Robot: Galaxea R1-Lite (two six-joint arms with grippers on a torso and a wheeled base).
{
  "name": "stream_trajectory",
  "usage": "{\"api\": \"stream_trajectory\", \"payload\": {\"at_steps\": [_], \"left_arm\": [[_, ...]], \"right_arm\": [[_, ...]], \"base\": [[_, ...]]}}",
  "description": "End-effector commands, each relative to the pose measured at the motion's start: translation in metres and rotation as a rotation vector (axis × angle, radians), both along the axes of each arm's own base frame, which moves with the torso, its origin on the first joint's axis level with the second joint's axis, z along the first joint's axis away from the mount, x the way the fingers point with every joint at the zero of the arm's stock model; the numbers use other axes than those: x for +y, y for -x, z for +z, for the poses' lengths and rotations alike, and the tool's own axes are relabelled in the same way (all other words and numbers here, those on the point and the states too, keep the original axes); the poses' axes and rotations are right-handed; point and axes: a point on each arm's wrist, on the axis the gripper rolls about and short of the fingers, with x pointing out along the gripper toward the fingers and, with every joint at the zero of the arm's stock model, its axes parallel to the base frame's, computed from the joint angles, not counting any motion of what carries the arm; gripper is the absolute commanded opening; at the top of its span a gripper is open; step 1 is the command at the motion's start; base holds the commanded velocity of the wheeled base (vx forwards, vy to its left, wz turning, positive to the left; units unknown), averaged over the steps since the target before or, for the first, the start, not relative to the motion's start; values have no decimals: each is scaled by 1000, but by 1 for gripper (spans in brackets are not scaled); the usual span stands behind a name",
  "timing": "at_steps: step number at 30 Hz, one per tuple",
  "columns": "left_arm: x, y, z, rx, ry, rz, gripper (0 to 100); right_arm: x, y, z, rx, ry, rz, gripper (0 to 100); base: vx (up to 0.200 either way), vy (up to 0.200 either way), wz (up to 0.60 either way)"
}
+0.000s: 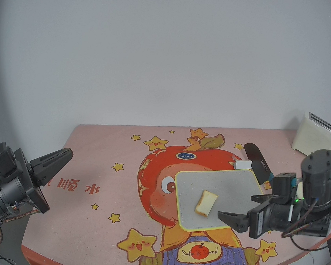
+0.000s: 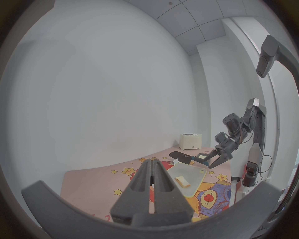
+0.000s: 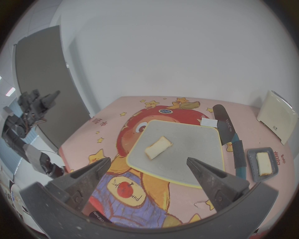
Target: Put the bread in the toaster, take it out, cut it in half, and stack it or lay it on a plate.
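Grey board [image 1: 221, 186] w/ bread pc [image 1: 206, 203] | R gripper [image 1: 236, 206] beside, jaws wide

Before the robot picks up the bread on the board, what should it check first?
1. The bread lies free on the board: ok.
2. The right end effector is open, beside the bread: ok.
3. The left end effector is out of the way: ok, shut, near the table's left edge.
4. The plate is ready: ok, one piece on it, its top bare.
5. The knife is clear of the bread: ok, beside the board.
6. Bread toasted: cannot tell.
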Motion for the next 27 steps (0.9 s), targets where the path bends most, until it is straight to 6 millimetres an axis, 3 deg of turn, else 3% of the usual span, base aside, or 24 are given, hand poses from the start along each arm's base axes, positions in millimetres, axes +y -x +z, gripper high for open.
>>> {"api": "stream_trajectory", "payload": {"at_steps": [1,7,9,18,27], "left_arm": [[0,0,-1,3,-2,1,0],[0,1,-1,1,-1,0,0],[0,1,-1,3,-2,0,0],[1,2,-2,6,-5,0,0],[0,2,-3,9,-7,-1,0]], "right_arm": [[33,-30,-23,53,77,-17,100],[58,-34,-34,57,125,7,100],[68,-38,-51,55,190,-22,100],[94,-49,-63,75,166,-53,100],[102,-52,-70,93,154,-65,100]], "base": [[0,0,0],[0,0,0],[0,0,0],[0,0,0],[0,0,0]]}}
